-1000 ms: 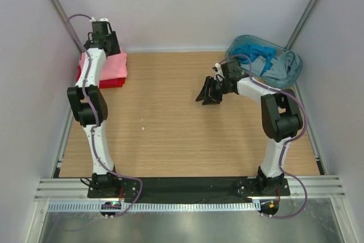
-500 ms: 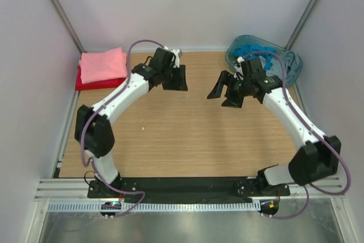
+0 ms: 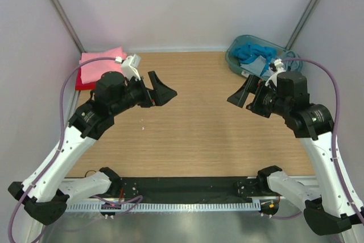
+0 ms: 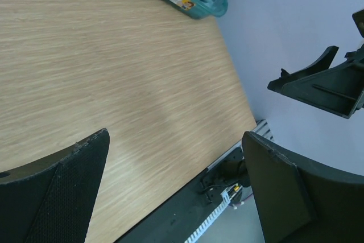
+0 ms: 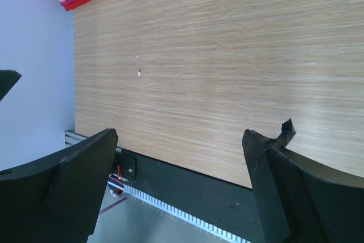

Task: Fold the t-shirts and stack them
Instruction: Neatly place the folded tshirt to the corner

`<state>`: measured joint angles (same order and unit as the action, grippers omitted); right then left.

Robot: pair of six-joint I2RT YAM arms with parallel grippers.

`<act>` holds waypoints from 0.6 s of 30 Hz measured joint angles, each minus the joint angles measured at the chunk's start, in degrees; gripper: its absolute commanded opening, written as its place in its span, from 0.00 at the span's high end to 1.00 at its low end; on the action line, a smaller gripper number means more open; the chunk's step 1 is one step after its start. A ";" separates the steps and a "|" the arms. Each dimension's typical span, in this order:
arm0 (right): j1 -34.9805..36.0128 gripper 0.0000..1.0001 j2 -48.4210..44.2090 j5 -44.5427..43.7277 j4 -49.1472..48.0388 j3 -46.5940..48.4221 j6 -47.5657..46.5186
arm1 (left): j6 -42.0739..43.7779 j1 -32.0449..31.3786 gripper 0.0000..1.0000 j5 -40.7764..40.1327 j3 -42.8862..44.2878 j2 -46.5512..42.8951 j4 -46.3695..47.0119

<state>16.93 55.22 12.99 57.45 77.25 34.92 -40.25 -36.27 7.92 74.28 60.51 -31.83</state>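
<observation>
Salmon-pink tee (image 3: 99, 65) lies folded on the red tee (image 3: 83, 85) in the far-left corner of the desk (image 3: 193, 135), so I judge that stack done; blue cloth (image 3: 250, 52) in the teal tub (image 3: 232, 64), far right, may be what's left. Left pincer (image 3: 164, 89) and right pincer (image 3: 240, 94) both gape wide, empty, facing each other above open mid-desk; side walls (image 3: 34, 83) hem both outer edges.

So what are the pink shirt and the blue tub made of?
The pink shirt looks like soft, matte cloth: its folded edges are rounded and it has no shine. The tub is probably plastic: its teal wall looks smooth, glossy and a bit see-through.
</observation>
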 measured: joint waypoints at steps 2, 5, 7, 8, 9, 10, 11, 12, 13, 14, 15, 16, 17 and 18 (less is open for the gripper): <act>0.00 0.00 -1.40 -0.68 0.55 0.00 0.50 | -1.29 0.00 0.00 0.15 -1.53 -2.73 0.13; 0.00 0.00 -1.75 -1.40 1.36 0.35 1.29 | -2.51 0.00 0.00 0.11 -3.32 -5.03 0.09; 0.00 0.00 -1.51 -1.84 1.49 1.07 1.49 | -2.86 0.00 0.00 0.09 -3.85 -5.73 0.00; 0.00 0.00 -1.20 -2.03 1.33 1.40 1.53 | -2.86 0.00 0.00 0.09 -3.93 -5.90 -0.09; 0.00 0.00 -1.14 -2.32 1.27 1.55 1.55 | -2.84 0.00 0.00 0.09 -3.93 -5.97 -0.13; 0.00 0.01 -1.14 -2.45 1.31 1.70 1.64 | -2.84 0.00 0.00 0.09 -3.93 -5.99 -0.13; 0.00 0.00 -1.27 -2.67 1.31 1.90 1.70 | -2.84 0.00 0.00 0.09 -3.93 -5.99 -0.15; 0.00 0.00 -1.38 -2.73 1.25 2.10 1.75 | -2.84 0.00 0.00 0.09 -3.93 -5.99 -0.15; 0.00 0.00 -1.51 -2.80 1.20 2.25 1.81 | -2.84 0.00 0.00 0.09 -3.93 -5.99 -0.15; 0.00 0.00 -1.66 -2.82 1.07 2.32 1.90 | -2.84 0.00 0.00 0.07 -3.93 -5.99 -0.15; 0.00 0.00 -1.75 -2.84 1.05 2.38 1.92 | -2.84 0.00 0.00 0.02 -3.93 -5.99 -0.15; 0.00 0.00 -1.84 -2.86 1.07 2.47 1.95 | -2.84 0.00 0.00 0.00 -3.93 -5.99 -0.15; 0.00 0.00 -1.84 -2.86 1.01 2.58 1.99 | -2.84 0.00 0.00 0.00 -3.93 -5.99 -0.15; 0.00 0.00 -1.84 -2.91 0.92 2.62 2.08 | -2.84 0.00 0.00 0.00 -3.93 -5.99 -0.15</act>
<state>16.93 53.39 10.09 58.37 79.88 36.99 -43.09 -36.27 7.92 70.35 54.52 -31.99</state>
